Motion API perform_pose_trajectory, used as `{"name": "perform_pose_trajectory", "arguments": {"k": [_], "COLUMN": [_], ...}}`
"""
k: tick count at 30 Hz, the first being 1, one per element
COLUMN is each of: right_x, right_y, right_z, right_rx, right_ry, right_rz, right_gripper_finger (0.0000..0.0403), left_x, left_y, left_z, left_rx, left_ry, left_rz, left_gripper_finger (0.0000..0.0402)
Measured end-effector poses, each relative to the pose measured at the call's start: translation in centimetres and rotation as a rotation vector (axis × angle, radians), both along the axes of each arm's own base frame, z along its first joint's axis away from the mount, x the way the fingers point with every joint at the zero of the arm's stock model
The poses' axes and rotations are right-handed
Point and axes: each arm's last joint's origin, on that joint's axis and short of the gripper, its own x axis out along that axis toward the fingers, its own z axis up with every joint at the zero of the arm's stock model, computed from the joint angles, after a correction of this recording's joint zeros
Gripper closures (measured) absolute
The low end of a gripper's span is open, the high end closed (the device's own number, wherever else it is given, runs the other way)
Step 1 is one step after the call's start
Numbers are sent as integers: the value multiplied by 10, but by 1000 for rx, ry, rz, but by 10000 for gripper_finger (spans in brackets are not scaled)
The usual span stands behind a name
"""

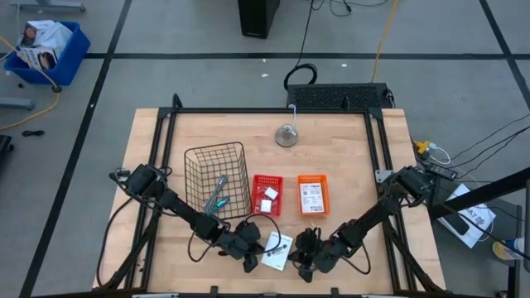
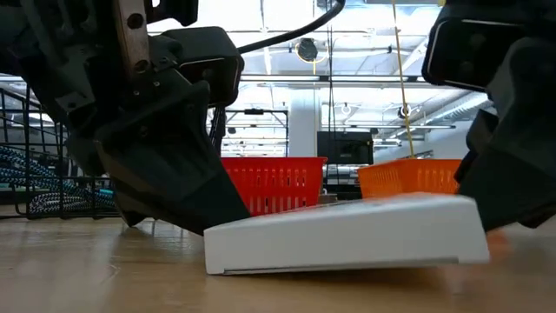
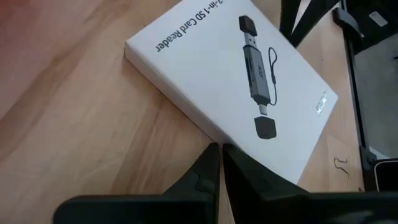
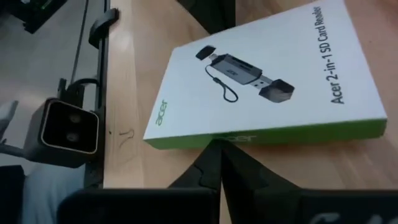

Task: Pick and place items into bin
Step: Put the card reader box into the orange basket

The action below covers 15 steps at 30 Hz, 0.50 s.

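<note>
A flat white packet (image 1: 277,251) printed with a black card reader lies on the wood near the table's front edge, between my two grippers. My left gripper (image 1: 251,262) is shut at its left side. My right gripper (image 1: 303,266) is shut at its right side. The low view shows the packet (image 2: 347,235) with one dark gripper at each end. Bundled blue-and-grey cables lie in the wire basket (image 1: 217,157). A tiny white block (image 1: 269,194) sits in the red bin (image 1: 267,180). My left gripper has its shut fingertips (image 3: 211,152) against the packet's long side wall (image 3: 205,127), slanting down from the table's left. The packet is tilted, its right end raised off the wood. My right gripper sets its shut fingertips (image 4: 211,152) against the packet's green side edge (image 4: 249,137), slanting down from the table's right.
An orange bin (image 1: 313,179) holding a white label stands right of the red bin. A small grey round object (image 1: 286,135) sits at the far middle. A small camera block (image 4: 68,132) stands at the table's front edge near the packet. Black frame rails run along both sides.
</note>
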Motion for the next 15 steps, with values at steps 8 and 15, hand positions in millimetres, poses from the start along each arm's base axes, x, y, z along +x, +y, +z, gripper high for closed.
{"name": "perform_pose_trajectory", "arguments": {"k": [8, 15], "right_x": [4, 14], "right_y": [-3, -4], "right_z": [2, 16], "right_rx": [-4, 3], "right_ry": [-30, -162], "right_rz": [-24, -14], "right_gripper_finger": [359, 327], "left_x": [0, 0], "left_y": [0, 0], "left_z": [0, 0], "left_rx": [8, 10], "left_ry": [-7, -11], "left_rz": [6, 11], "left_gripper_finger": [371, 371]}}
